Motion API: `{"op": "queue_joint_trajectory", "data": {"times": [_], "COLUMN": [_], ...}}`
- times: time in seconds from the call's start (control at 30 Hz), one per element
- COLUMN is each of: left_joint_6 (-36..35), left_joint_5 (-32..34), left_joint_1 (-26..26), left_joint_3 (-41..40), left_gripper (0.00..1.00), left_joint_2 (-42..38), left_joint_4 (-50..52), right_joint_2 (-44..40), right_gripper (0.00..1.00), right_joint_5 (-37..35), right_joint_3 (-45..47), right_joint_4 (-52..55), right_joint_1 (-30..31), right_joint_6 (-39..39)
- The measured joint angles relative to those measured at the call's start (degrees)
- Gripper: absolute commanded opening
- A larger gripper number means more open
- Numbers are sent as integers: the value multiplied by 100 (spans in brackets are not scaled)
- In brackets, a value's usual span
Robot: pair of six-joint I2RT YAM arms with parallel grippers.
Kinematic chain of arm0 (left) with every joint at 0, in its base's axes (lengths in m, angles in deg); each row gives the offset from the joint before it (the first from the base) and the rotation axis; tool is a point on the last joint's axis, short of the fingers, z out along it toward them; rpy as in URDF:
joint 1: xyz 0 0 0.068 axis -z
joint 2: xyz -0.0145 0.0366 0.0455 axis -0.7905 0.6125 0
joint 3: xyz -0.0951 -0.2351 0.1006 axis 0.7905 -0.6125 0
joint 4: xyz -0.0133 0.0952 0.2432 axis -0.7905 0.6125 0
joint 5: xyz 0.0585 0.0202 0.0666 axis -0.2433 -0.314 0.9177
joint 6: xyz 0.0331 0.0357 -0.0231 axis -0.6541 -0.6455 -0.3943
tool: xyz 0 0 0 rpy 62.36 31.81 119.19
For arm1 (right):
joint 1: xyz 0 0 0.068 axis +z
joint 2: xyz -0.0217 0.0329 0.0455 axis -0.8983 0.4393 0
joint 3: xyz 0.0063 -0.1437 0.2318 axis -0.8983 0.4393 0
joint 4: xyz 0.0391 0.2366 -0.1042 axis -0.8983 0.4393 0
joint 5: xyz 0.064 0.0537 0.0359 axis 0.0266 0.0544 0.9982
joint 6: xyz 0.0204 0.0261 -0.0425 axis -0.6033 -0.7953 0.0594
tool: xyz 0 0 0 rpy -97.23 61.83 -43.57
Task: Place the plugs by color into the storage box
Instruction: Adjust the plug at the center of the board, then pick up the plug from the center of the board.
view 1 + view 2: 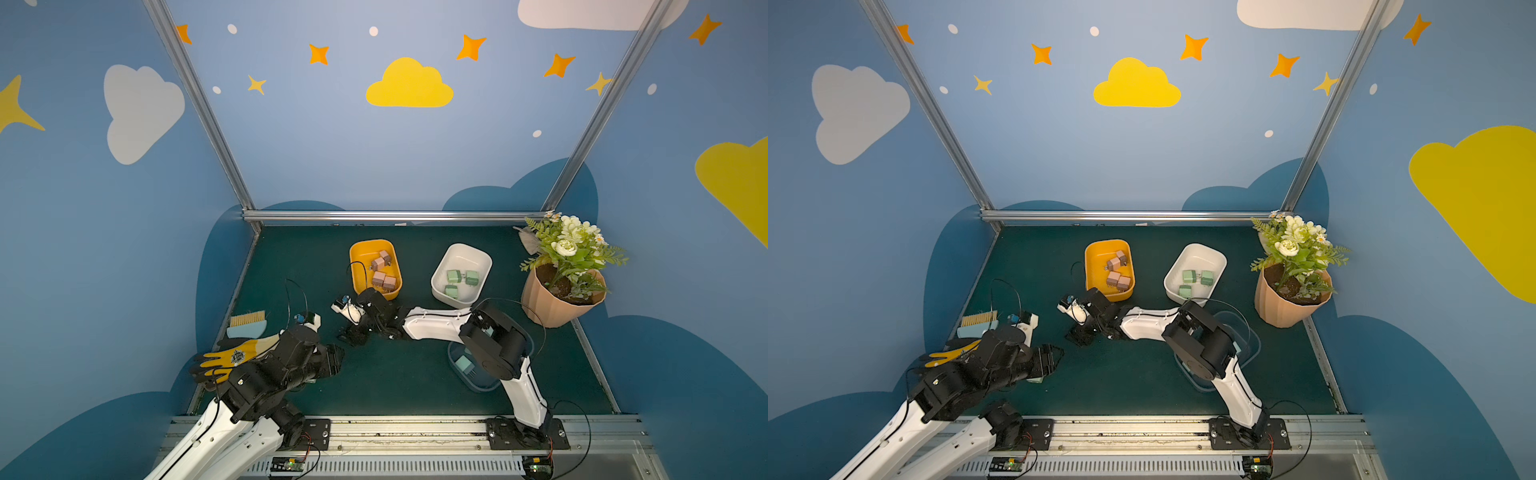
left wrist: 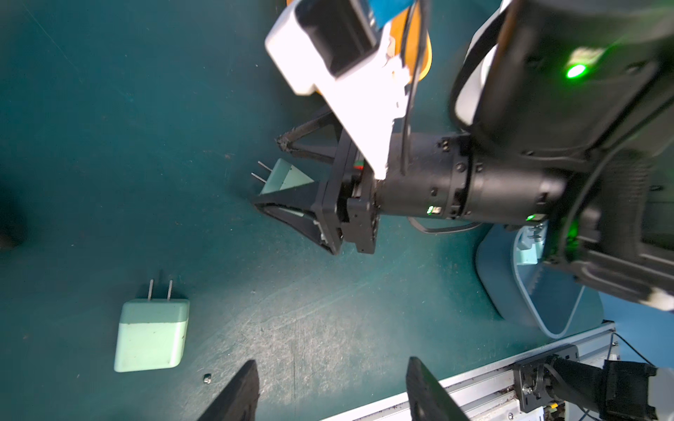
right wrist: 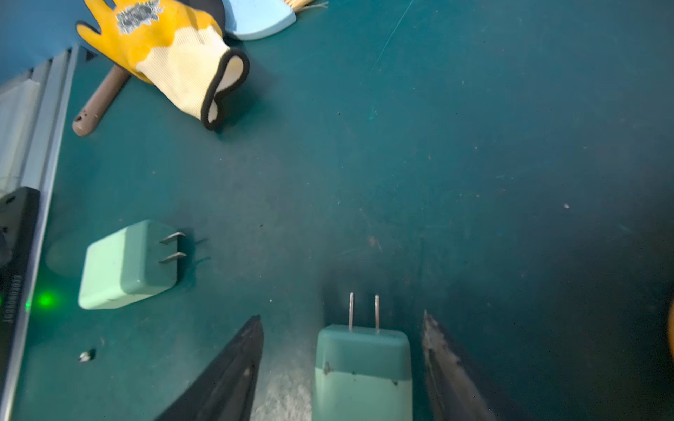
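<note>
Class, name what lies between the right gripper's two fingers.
A light teal plug lies inside the open right gripper, with a gap on either side of it; the right wrist view shows this.

— What do the arms (image 1: 432,322) look like?
— White shells on the links, black joints (image 1: 498,345) and motor housings, thin black cables (image 2: 405,124) at each wrist.
— And the fingers (image 3: 448,371)?
— Black, triangular, scuffed at the tips. Green lights (image 2: 575,70) glow; black screwed plates (image 1: 500,440) sit at both bases.

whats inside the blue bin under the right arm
One light teal plug shows in the blue bin, lying near its left end. The right arm hangs over most of the bin, so whether more plugs lie in the covered part cannot be seen.
</note>
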Motion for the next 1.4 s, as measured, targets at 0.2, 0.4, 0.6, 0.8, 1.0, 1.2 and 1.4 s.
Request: {"op": "queue_joint_trajectory", "data": {"times": [0.2, 0.4, 0.6, 0.8, 1.0, 1.2, 1.4], "left_joint_6": [90, 103, 81, -120, -420, -772, -1156], "left_joint_5": [-83, -98, -129, -195, -393, -710, -1014], "left_joint_1": [2, 2, 11, 11, 17, 59, 227], "left_joint_3": [-44, -44, -44, 17, 92, 247, 953], "left_gripper": [65, 64, 56, 56, 55, 55, 55], "left_joint_2": [-173, -254, -210, 138, 590, 1397, 2686], "left_joint_4": [28, 28, 26, 17, -446, -1355, -2433], "right_joint_2": [190, 243, 216, -297, -1290, -2273, -3095], "right_gripper": [71, 63, 45, 33, 32, 30, 29], "right_joint_5": [-201, -492, -669, -811, -1198, -1628, -1954], "right_joint_3": [-85, -94, -70, 299, 616, 868, 1410], "right_joint_4": [127, 267, 295, 511, 935, 1547, 2116], "right_joint_1": [11, 46, 76, 76, 50, -214, -1008], "right_joint_6": [190, 363, 466, 352, 76, -173, -380]}}
